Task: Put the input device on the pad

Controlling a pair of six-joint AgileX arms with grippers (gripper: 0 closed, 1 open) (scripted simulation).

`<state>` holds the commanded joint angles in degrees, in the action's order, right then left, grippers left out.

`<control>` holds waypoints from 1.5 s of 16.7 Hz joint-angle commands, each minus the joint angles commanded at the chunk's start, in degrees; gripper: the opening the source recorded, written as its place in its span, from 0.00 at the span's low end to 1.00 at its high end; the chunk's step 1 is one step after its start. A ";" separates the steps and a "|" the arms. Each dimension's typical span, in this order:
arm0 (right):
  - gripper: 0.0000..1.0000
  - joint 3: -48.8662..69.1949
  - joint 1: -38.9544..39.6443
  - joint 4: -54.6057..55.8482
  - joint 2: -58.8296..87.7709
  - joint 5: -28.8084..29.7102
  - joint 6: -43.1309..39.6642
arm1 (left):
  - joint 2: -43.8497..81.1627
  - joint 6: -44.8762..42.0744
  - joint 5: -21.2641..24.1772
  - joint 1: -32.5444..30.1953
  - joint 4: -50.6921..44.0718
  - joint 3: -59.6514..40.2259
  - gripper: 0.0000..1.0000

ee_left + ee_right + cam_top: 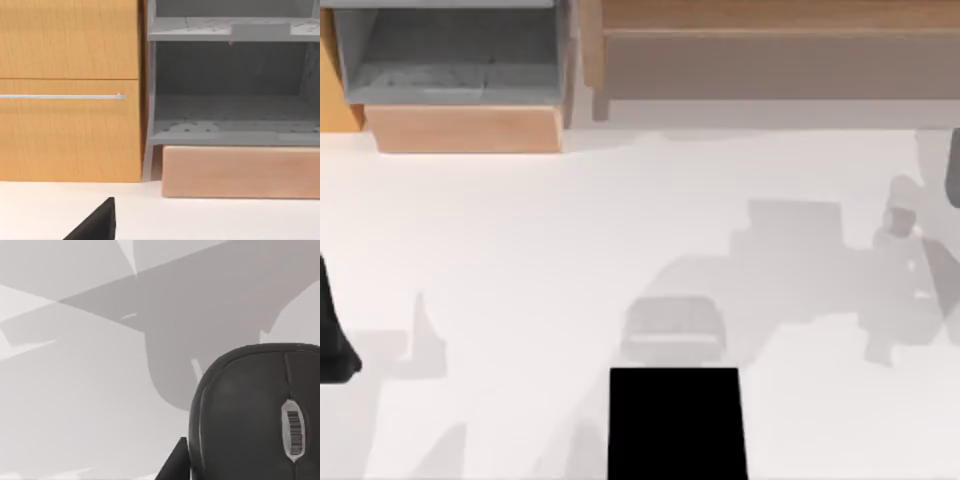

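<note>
Black mouse (pixel 255 415), scroll wheel showing, close under the right wrist camera above the white counter (pixel 75 405); one dark right hand fingertip (pixel 175 462) beside it, grip cannot be told. Black pad (pixel 677 423) at counter's near edge, centre. Left arm (pixel 332 330) parked at left edge. No readable writing

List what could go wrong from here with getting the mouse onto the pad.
1. The mouse sits close under the right wrist camera with one dark claw tip beside it; the grip is unclear, so it might slip.
2. The pad lies at the table's near edge, so a release off-centre could miss it.
</note>
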<state>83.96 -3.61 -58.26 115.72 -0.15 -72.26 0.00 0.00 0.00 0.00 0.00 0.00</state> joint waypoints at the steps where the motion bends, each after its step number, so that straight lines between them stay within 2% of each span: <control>1: 0.00 1.71 -0.04 -3.26 -0.78 -0.01 -0.01 | 0.00 0.00 0.00 0.00 0.00 0.00 1.00; 5: 0.00 6.97 0.04 -10.52 -3.62 -0.03 -0.03 | 0.00 0.00 0.00 0.00 0.00 0.00 1.00; 11: 0.00 7.11 0.38 -10.69 -3.45 -0.03 0.56 | 0.00 0.00 0.00 0.00 0.00 0.00 1.00; 14: 0.00 7.89 2.87 -10.80 -2.63 0.02 5.39 | 0.00 0.00 0.00 0.00 0.00 0.00 1.00; 19: 0.00 8.77 11.72 -10.39 -1.35 0.25 24.37 | 0.00 0.00 0.00 0.00 0.00 0.00 1.00; 25: 0.00 7.67 27.03 -9.84 0.33 0.28 59.03 | 0.00 0.00 0.00 0.00 0.00 0.00 1.00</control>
<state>91.63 23.42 -68.10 116.05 0.13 -13.22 0.00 0.00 0.00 0.00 0.00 0.00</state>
